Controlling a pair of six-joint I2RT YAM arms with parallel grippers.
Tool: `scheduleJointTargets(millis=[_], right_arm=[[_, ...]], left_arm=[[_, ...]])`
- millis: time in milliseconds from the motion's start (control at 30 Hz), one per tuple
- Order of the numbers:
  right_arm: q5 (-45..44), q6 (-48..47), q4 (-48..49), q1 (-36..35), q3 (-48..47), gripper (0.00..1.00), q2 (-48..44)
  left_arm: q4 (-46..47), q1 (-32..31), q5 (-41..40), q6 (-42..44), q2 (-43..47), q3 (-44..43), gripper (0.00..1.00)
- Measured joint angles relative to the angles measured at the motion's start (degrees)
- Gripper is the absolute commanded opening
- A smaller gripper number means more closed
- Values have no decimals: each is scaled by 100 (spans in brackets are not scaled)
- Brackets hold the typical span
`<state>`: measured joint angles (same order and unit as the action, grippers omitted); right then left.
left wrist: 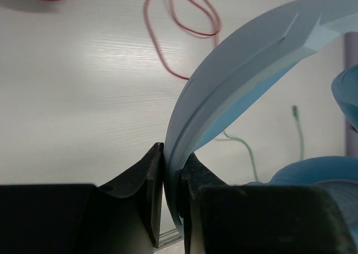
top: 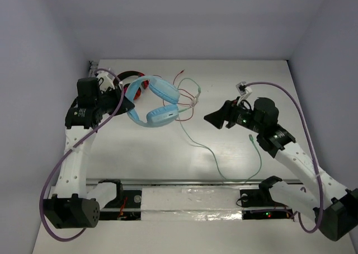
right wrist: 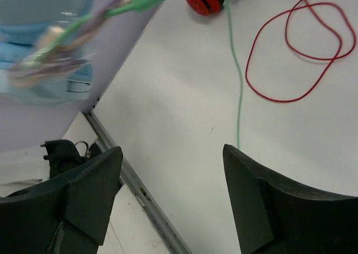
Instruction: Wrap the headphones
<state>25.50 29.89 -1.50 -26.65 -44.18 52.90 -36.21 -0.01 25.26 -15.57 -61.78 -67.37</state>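
The headphones (top: 154, 103) are found at 11 o'clock, well above the table (top: 140, 156), their headband (left wrist: 240, 69) clamped between the closed fingers of the left gripper (top: 126, 104), which is set at their 9 o'clock. The right gripper (top: 212, 118) is held at their 3 o'clock, well apart, its fingers spread wide with nothing between them. The pale green cable (top: 215, 156) is trailed toward 5 o'clock. The red-and-black headphones (top: 130, 78) are largely hidden behind the blue set and the left arm. Any lettering is too small to be read, and in the right wrist view the 10 o'clock corner is blurred.
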Motion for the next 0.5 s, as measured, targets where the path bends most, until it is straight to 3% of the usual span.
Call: scheduleJointTargets(millis=[100, 333, 500], right_arm=[[17, -83, 201, -262, -4, 86, 409], [-42, -387, 728, -417, -116, 85, 1405], [-66, -286, 1633, -417, -107, 84, 1956]], left_arm=[[323, -26, 638, -267, -4, 15, 0], [1307, -57, 1602, -909, 26, 109, 0], [2070, -63, 2079, -1484, 136, 302, 0]])
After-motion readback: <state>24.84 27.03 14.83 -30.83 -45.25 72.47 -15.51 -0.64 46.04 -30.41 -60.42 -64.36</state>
